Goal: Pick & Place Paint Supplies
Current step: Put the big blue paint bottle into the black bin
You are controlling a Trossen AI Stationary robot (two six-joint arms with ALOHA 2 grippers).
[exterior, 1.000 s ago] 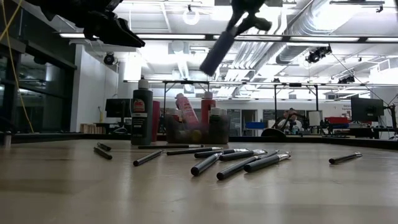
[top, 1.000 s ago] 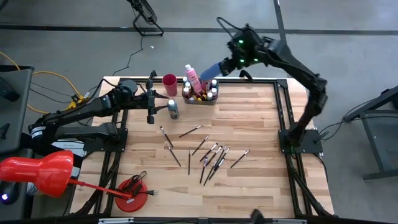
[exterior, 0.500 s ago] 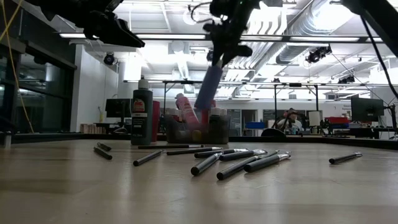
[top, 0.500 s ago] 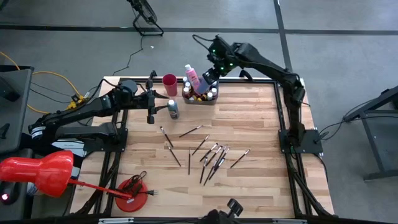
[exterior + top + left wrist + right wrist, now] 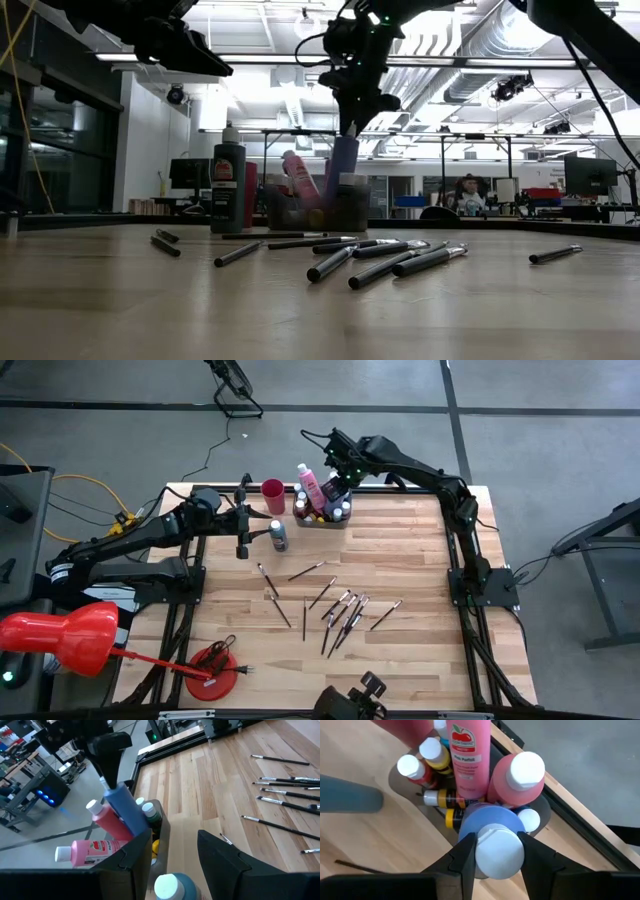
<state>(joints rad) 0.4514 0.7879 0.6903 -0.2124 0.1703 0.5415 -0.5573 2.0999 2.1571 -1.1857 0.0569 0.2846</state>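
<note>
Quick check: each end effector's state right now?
Left end effector: open, holding nothing.
Right end effector: shut on the blue paint bottle, at the grey tray.

Bottle-crammed tray (image 5: pixel 322 520); open tabletop (image 5: pixel 420 560) right.

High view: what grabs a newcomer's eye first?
The right hand at the table's far edge, shut on a blue bottle and lowering it into the crowded grey tray. Next, the paintbrushes scattered mid-table, and the left hand hovering beside a lone dark bottle.
</note>
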